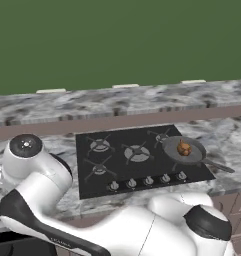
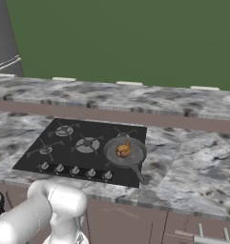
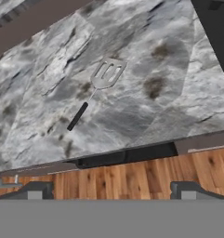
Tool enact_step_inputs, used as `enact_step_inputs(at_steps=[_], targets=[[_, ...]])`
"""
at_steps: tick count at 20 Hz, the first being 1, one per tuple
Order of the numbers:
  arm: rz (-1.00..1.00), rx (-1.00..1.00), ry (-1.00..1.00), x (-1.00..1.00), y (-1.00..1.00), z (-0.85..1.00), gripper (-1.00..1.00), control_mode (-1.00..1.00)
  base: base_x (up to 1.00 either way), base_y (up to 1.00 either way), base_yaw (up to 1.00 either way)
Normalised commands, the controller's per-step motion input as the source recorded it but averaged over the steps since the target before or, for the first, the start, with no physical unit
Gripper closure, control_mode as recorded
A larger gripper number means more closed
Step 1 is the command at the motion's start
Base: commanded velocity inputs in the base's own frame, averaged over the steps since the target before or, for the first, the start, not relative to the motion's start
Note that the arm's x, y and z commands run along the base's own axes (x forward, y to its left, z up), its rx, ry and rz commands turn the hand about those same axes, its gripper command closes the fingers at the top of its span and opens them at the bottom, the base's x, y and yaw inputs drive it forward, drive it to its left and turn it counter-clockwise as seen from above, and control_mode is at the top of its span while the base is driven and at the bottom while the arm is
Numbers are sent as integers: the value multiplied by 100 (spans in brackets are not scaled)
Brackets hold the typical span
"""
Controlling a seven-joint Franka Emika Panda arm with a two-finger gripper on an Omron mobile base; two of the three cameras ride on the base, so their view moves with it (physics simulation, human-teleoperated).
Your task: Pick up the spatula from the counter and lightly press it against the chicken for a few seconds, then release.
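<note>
Gripper [image 3: 111, 191] jaws spread wide, nothing in them. Spatula [image 3: 100, 83] lies flat on marble tabletop [image 3: 178, 83], ahead of the jaws beyond the edge, well apart. Its long axis runs diagonally in hand view: black handle nearer, slotted head farther. Chicken [image 1: 184, 147] sits in pan [image 1: 169, 146].

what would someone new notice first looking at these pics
The orange-brown chicken stands out, sitting in a grey pan at the right end of the black cooktop. In the hand view, a slotted spatula with a dark handle lies flat on the marbled counter. The robot's white arm bulks large across the bottom of the left base view.
</note>
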Motion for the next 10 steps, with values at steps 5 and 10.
enact_step_inputs(at_steps=[5,10], targets=[[-1,0,4,20,29,-5,-100,-100,0,0,0],[-5,0,2,18,21,-8,-100,-100,0,0,0]])
